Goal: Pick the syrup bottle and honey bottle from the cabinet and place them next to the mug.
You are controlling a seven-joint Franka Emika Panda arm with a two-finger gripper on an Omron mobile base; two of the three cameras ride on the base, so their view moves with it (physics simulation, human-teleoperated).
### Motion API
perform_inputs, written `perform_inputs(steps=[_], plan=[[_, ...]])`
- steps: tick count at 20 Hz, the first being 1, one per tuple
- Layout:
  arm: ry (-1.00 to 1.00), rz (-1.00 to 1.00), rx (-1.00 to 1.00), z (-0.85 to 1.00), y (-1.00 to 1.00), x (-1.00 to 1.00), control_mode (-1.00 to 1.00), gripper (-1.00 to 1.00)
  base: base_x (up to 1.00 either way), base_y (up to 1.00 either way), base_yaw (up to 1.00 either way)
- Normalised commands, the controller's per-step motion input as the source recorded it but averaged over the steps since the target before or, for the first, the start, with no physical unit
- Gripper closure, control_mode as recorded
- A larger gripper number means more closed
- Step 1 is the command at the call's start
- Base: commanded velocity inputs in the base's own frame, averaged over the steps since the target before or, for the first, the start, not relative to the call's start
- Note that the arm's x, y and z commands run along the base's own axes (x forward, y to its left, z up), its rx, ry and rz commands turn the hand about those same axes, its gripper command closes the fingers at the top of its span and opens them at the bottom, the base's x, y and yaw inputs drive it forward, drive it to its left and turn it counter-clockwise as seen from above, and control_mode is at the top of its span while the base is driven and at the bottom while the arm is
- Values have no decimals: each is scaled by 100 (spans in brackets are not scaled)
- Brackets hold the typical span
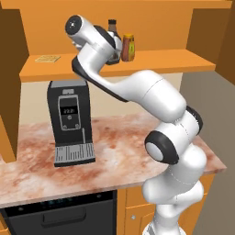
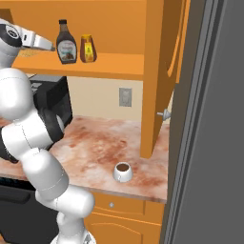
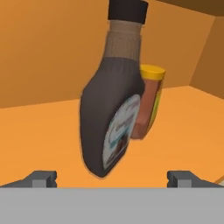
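Arm raised to the cabinet [image 2: 157,71] shelf, hand level with the two bottles. Gripper [image 3: 112,178]: jaws spread wide, nothing between them; in the hand view the two dark tips sit low at left and right, with the syrup bottle [image 3: 111,118] in front, centred between the tips but not touched.

Syrup bottle: upright on the open shelf, dark brown body, black cap, white label. Seen from the right base view [image 2: 66,43] it stands just right of the hand's front end. In the left base view only its neck and cap [image 1: 112,28] rise above the wrist; the body is hidden behind the arm.

Honey bottle [image 2: 87,48]: upright on the same shelf, just beside the syrup bottle on its right; amber with a yellow cap. In the hand view it [image 3: 150,103] is partly hidden behind the syrup bottle. The two do not touch.

Mug [image 2: 123,172]: white, dark liquid inside, on the marbled table [image 2: 95,143] near its front edge, well below the right part of the shelf.

Coffee machine [image 1: 70,121]: black, on the table under the shelf's left end. A small flat tan item [image 1: 47,58] lies on the shelf, far left.
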Motion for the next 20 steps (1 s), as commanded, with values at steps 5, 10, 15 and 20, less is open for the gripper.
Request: perform_inputs(steps=[5, 10, 15, 20], plan=[[0, 0, 0, -6, 2, 3, -100, -100, 0, 0, 0], [0, 0, 0, -2, 0, 20, -100, -100, 0, 0, 0], [0, 0, 0, -3, 0, 29, -100, -100, 0, 0, 0], [0, 0, 0, 0, 0, 19, -100, -100, 0, 0, 0]])
